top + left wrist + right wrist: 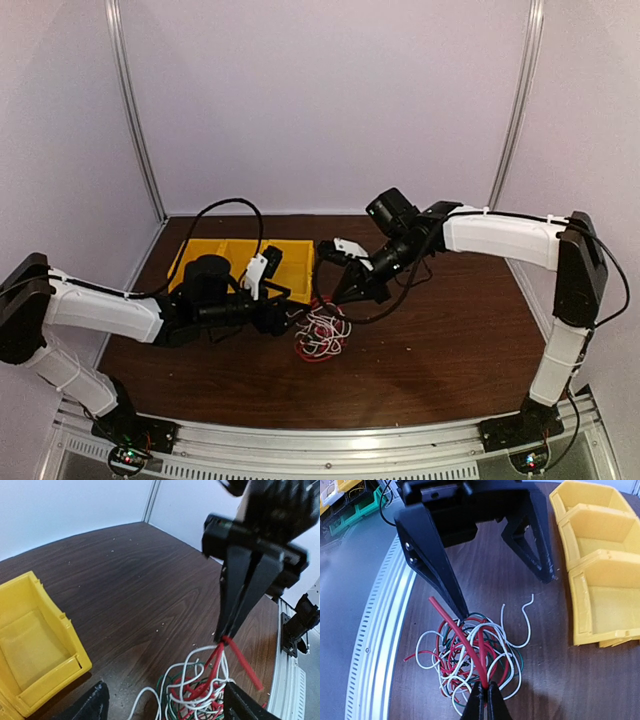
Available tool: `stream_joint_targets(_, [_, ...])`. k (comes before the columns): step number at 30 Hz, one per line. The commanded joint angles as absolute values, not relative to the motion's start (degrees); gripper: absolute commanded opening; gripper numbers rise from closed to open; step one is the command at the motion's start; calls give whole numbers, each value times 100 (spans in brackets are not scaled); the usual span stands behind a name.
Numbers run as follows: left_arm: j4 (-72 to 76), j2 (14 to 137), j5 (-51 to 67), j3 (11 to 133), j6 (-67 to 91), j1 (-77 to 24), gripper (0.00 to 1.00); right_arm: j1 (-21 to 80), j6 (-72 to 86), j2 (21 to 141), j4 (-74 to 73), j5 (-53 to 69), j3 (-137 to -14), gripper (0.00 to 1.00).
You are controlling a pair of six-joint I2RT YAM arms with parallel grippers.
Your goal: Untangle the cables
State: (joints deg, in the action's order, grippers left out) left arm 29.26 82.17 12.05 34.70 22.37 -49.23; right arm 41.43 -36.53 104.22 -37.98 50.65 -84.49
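Right wrist view: the right gripper (485, 690) is pinched closed on a red wire (457, 630), which slants out of the cables (470, 655) heaped on the table (545, 690), its free end pointing toward the rail (375, 645). The left gripper (505, 595) is spread wide and empty, straddling the heap's far edge, with yellow bins (600, 575) just beside.

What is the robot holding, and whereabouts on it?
The right gripper pinches one red cable partway along, short of its free end, above the tangled cables. The left gripper is open, holding nothing.
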Motion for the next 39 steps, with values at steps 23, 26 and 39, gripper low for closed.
stream_joint_targets(23, [4314,9222,2603,3632,2896,-5054,57,4208,-2923,10987,-3112,5412,-7902,5])
stream_joint_targets(26, [4266,9333,2440,3660,2997,-5056,56,4215,-2901,10979,-3112,5468,-7917,5])
stream_joint_targets(39, [3673,9914,2543,4305,3110,-5054,30,4202,-2920,10922,-3100,5410,-7872,5])
